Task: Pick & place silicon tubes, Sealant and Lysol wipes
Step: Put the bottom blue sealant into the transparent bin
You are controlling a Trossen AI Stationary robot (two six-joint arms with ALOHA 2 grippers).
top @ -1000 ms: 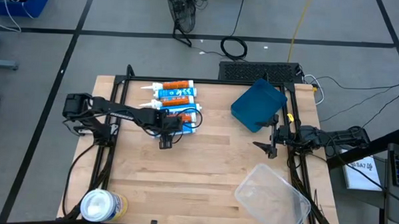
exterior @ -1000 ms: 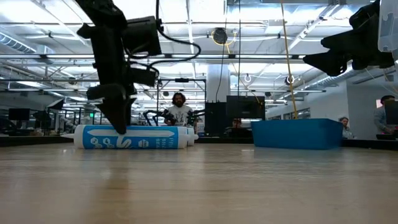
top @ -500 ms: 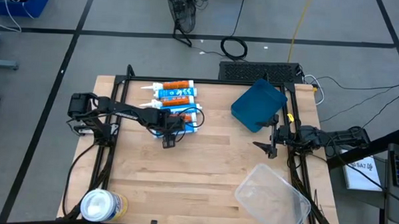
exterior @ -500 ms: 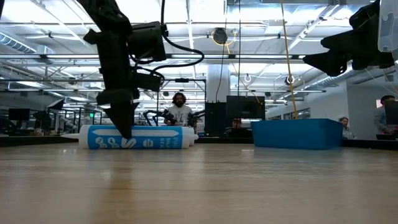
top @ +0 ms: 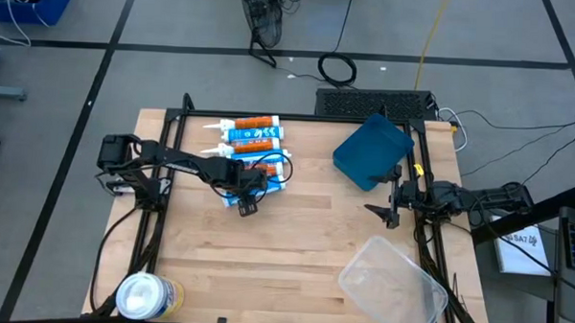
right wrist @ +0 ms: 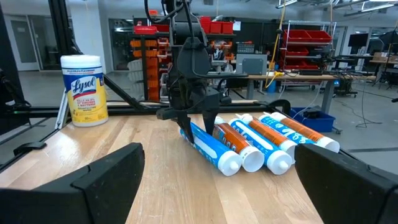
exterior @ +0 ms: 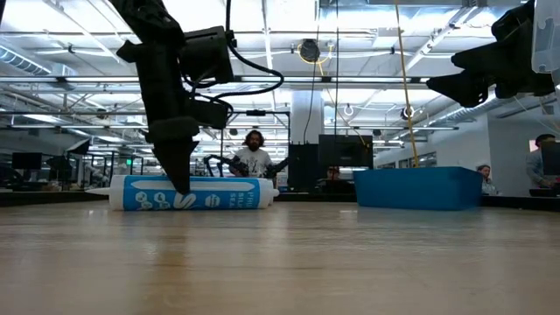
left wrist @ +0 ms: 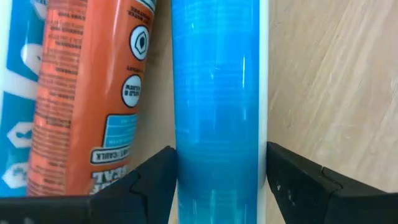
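Nearest you, the Lysol wipes (top: 149,296) stand at the table's front-left corner. Mid-table, your left gripper (left wrist: 217,177) has its fingers spread either side of the blue tube (left wrist: 216,106) (an orange tube (left wrist: 87,93) lies right beside it), not squeezing. Over at the right edge, the right gripper (top: 392,196) waits, fingers apart, beside the blue bin (top: 372,150).

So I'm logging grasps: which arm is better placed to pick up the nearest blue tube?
Left. Its end effector already straddles the blue tube, fingers open on either side. The right end effector waits at the table's right edge, beside the blue bin.
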